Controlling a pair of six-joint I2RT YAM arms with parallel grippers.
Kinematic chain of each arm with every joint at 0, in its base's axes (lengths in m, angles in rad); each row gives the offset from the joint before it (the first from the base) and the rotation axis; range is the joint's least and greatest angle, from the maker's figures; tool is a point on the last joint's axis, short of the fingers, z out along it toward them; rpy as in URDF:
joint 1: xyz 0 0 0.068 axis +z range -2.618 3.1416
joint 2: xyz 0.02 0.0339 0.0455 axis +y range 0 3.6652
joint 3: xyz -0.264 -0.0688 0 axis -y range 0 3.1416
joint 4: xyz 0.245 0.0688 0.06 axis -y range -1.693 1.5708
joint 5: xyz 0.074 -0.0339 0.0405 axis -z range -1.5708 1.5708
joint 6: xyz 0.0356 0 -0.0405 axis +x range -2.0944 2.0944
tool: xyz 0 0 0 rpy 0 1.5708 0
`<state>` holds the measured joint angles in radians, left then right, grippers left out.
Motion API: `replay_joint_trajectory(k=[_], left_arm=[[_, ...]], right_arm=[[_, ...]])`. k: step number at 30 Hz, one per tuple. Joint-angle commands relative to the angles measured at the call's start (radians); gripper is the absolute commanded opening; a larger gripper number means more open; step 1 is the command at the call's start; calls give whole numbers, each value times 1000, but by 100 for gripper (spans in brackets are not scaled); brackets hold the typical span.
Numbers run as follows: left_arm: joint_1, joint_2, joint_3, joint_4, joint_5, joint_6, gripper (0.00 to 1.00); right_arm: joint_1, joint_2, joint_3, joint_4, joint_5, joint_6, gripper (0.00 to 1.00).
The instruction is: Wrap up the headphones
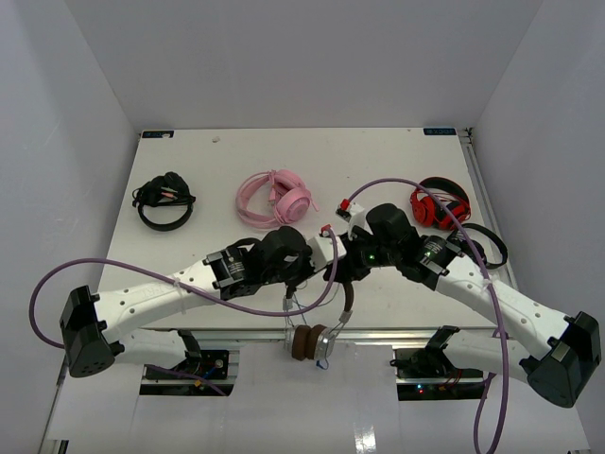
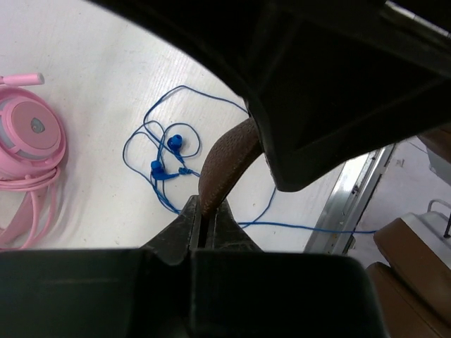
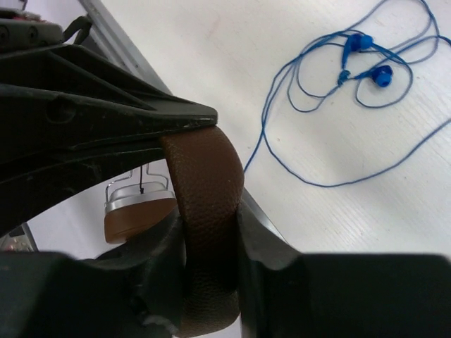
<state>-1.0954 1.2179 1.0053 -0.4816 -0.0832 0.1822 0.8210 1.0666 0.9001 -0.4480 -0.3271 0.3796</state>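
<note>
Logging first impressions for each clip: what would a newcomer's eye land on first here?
Both arms meet at the near edge of the table, the left gripper clamped on and the right gripper opening around the brown headband of the headphones, whose ear cups hang off that edge. Just beyond, a thin blue cord with two small buds lies in loose loops on the white tabletop.

- Robotics lab test cell.
- White counter (image 1: 312, 156) boxed in by plain white walls (image 1: 284, 57).
- Two cabled arms (image 1: 161, 298) bolted along the near edge.
</note>
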Motion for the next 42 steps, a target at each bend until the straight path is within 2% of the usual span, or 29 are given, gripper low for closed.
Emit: replay_joint_trajectory(k=[1, 2, 5, 9, 18, 21, 25, 27, 38, 42], left_arm=[[11, -19, -17, 101, -125, -149, 0], [11, -14, -22, 100, -166, -182, 0], [11, 6, -23, 79, -238, -278, 0], [11, -8, -38, 76, -308, -454, 0], [11, -6, -20, 10, -397, -698, 0], [11, 10, -7, -9, -387, -736, 0], [11, 26, 5, -28, -385, -760, 0], [11, 27, 7, -29, -387, -763, 0], [11, 27, 30, -46, -403, -779, 0], [11, 19, 33, -46, -391, -783, 0]], right_arm=[[12, -82, 56, 19, 191, 25, 57], [12, -94, 54, 14, 234, 25, 64], [14, -138, 39, 14, 364, 18, 71], [14, -173, 26, 6, 462, -3, 74], [26, -192, -15, 27, 569, -55, 82], [38, -181, -35, 65, 578, -78, 80], [59, -143, -35, 86, 603, -99, 64], [86, -119, -30, 80, 631, -93, 60], [161, -18, -33, 94, 703, -81, 60], [167, 8, -42, 104, 712, -82, 50]])
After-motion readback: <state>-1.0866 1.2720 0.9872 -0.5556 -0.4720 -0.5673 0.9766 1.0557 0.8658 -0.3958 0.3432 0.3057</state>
